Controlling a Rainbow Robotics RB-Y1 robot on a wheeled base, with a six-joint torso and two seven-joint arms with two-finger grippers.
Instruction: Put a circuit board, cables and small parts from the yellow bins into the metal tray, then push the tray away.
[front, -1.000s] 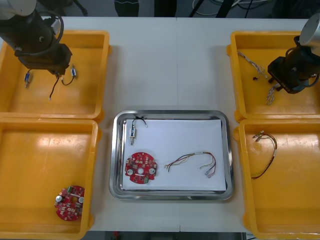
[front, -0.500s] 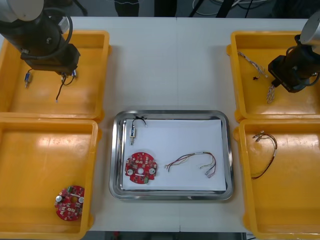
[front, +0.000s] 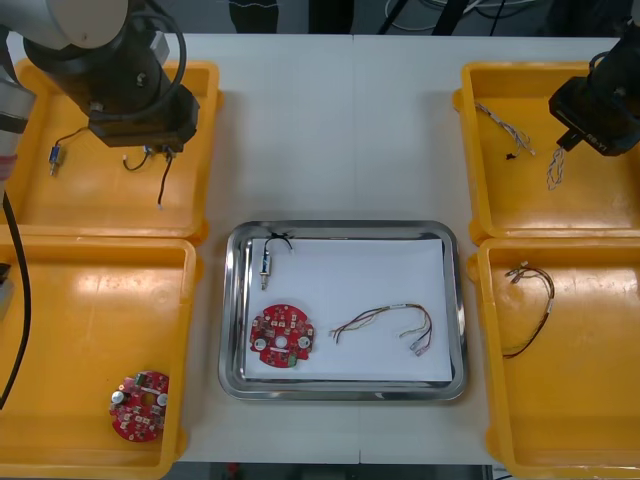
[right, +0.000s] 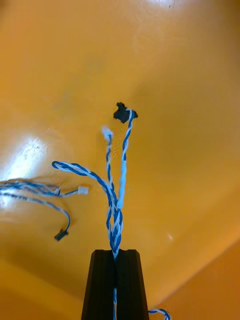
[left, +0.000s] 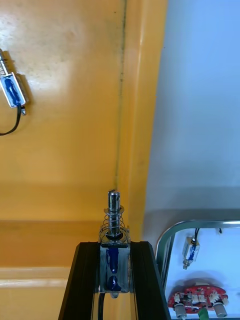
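Two arms work over the far bins. At the table's ten o'clock the left gripper (front: 150, 147) hangs above the inner side of the far-left yellow bin (front: 40, 200). Its fingers (left: 87, 280) are closed on a small metal part (left: 114, 212). The part's blue body is clamped between the pads, its spring and pin jut out past the fingertips, and its black lead (front: 163, 185) dangles underneath. A second small metal part (front: 55, 156) lies on the bin floor at the gripper's nine o'clock, well apart from it. At the table's eight o'clock the near-left yellow bin (front: 60, 300) holds a spare circuit board (front: 140, 405), round and red, near its five o'clock corner.

Between the bins, just toward six o'clock of the table's centre, sits the metal tray (front: 340, 228), white inside. At its ten o'clock lies a delivered small part (front: 266, 262) with a black lead. At its eight o'clock lies a red circuit board (front: 281, 338), and from its middle toward four o'clock a red and yellow cable (front: 385, 325).

At the table's two o'clock the right gripper (front: 563, 145) is above the far-right yellow bin (front: 515, 205). Its fingers (right: 102, 280) are pressed together on a twisted blue and white cable (right: 116, 215). The cable comes out of the seam between the tips and fans into strands, one ending in a black connector (right: 121, 112). A loose blue and white cable (front: 505, 125) lies at the gripper's ten o'clock. At the table's four o'clock the near-right yellow bin (front: 600, 420) holds a spare red and yellow cable (front: 530, 300) toward its eleven o'clock corner.
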